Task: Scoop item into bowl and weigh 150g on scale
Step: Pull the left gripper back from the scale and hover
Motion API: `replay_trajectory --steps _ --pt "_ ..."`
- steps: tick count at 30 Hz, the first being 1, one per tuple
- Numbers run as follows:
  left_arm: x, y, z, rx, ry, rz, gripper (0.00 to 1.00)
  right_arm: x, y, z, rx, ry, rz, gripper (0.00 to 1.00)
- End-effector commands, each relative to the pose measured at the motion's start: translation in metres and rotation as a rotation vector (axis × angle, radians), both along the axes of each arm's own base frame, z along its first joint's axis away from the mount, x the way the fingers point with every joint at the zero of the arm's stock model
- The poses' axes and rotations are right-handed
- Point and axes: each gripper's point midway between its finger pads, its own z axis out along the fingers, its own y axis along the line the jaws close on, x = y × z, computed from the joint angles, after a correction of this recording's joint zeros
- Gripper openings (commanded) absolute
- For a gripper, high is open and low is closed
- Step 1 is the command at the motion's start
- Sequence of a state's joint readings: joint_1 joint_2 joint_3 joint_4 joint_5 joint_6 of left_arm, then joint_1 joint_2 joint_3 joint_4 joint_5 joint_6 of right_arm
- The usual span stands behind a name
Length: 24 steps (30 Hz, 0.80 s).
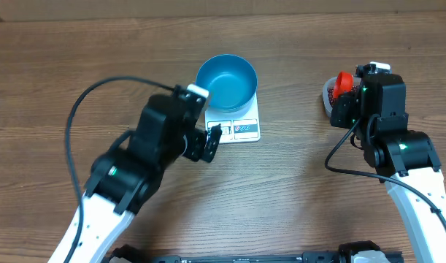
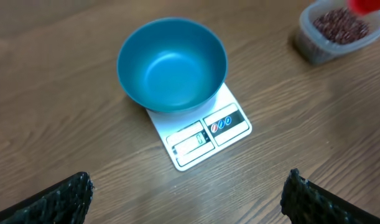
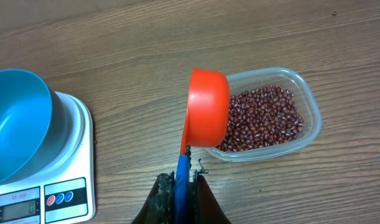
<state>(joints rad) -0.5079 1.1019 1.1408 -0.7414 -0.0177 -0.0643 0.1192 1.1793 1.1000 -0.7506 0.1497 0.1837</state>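
The empty blue bowl stands on the white scale. Dark red-brown beans fill a clear plastic tub at the right. My right gripper is shut on the blue handle of an orange scoop. The scoop is tipped on its side over the tub's left rim. My left gripper is open just in front of the scale, with nothing between its fingers.
The wooden table carries only the scale and the tub. A black cable loops from the left arm over the table's left part.
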Motion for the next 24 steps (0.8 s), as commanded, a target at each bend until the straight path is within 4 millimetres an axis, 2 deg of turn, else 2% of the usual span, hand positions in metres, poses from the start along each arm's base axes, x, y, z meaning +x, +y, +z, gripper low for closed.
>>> replay_trajectory --steps 1,13,24 --pt "-0.003 0.000 0.007 -0.022 -0.028 -0.011 1.00 0.005 -0.003 0.013 -0.001 -0.035 -0.018 0.04" --pt "0.001 -0.002 -0.011 0.008 0.028 -0.011 1.00 0.005 -0.003 0.013 -0.001 -0.034 -0.018 0.04" --pt "0.011 -0.008 -0.041 0.053 0.111 -0.011 1.00 0.005 -0.003 0.013 -0.001 -0.034 -0.018 0.04"
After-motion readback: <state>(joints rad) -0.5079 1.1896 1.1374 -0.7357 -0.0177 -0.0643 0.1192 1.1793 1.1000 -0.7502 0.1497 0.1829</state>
